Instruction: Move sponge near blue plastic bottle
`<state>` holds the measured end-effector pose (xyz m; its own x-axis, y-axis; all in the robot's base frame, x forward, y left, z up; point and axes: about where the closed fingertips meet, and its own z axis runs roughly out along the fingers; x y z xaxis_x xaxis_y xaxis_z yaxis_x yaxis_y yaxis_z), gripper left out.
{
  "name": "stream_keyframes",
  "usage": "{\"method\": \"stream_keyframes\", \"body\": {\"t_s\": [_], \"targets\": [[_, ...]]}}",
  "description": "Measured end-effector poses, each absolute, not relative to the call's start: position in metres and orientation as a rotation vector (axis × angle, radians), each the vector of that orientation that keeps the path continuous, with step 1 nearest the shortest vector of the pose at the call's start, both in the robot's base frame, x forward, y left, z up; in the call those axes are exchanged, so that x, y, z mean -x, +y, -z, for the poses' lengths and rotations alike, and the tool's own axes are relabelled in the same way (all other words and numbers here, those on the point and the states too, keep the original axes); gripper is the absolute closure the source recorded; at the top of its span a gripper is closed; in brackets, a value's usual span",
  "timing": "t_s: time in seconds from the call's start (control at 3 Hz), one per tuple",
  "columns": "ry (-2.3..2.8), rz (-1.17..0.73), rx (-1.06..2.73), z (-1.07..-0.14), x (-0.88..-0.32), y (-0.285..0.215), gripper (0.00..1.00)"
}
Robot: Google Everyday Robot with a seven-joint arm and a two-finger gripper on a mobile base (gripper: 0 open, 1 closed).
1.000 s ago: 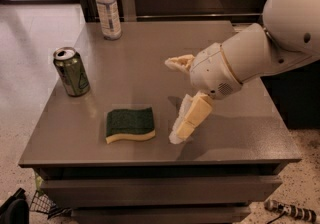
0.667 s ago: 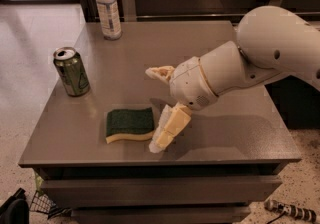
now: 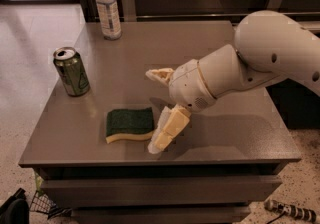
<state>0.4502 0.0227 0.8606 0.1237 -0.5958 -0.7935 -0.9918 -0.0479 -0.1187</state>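
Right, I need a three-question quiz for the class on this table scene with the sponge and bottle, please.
1. True or false: the sponge lies beside the blue plastic bottle.
2. Which stands nearer the sponge: A the green can, B the bottle?
3. Fill in: the gripper, just right of the sponge, has its jaws ____.
Key: 1 false; 2 A; 3 open.

White arm [image 3: 280,53] reaches in from the right of the sponge [image 3: 129,122]. Its forearm slopes down and leftward to a rounded wrist [image 3: 192,85]. Claw [image 3: 152,112] spread wide: upper finger [image 3: 160,75] raised beyond the sponge's right end, lower finger [image 3: 169,129] angled down just beside the sponge's right edge, tip low over the tabletop [image 3: 225,133]. Contact with the sponge cannot be told.
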Motion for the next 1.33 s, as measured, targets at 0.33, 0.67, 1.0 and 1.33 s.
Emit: {"method": "stream_keyframes", "body": {"t_s": [0.33,0.67,1.0,1.33], "targets": [[1.601,-0.758,1.705,-0.838,-0.454,0.031,0.00],[1.595,-0.771,1.715,-0.826,-0.449,0.044,0.00],[1.576,-0.794,1.745,-0.814,-0.442,0.063,0.00],[1.571,-0.795,1.752,-0.813,-0.441,0.066,0.14]]}}
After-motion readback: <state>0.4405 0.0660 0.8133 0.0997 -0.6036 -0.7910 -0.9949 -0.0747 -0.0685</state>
